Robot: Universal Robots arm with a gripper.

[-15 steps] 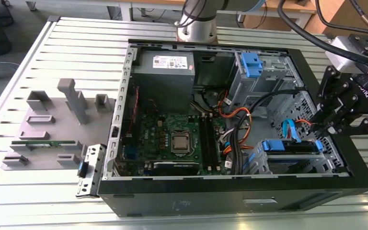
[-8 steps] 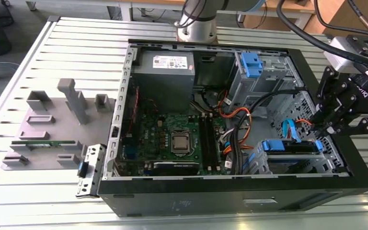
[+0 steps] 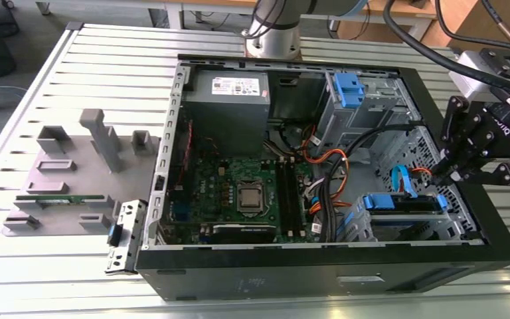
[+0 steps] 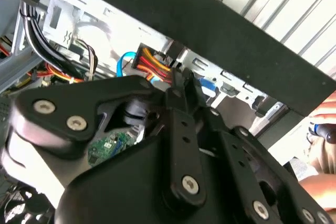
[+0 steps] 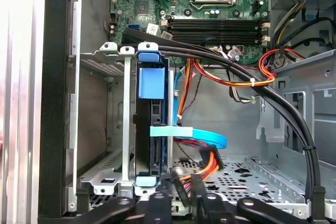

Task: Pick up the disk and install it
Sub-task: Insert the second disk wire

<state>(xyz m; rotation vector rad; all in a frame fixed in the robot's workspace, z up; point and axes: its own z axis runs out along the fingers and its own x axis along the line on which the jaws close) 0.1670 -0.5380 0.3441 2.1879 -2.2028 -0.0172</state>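
The disk (image 3: 400,202) stands on edge in the metal drive cage (image 3: 450,219), at the case corner nearest the camera on the exterior view's right. Its blue carrier rail faces up. In the first wrist view the disk (image 5: 156,129) shows as a dark slab between silver cage bars, with its blue handle (image 5: 151,80) at one end. My gripper (image 3: 454,174) hangs over the case's edge on the exterior view's right, just beside and above the cage. In the first wrist view the gripper (image 5: 181,204) sits at the disk's connector end, close to the orange and red wires (image 5: 202,162).
A blue flat cable (image 5: 202,136) crosses the disk, and thick black cables (image 5: 236,72) run past the cage. The motherboard (image 3: 246,193), grey power supply (image 3: 228,93) and another blue bracket (image 3: 348,90) lie inside the case. A grey fixture (image 3: 69,179) sits on the exterior view's left. A person's hand (image 4: 323,129) is outside the case.
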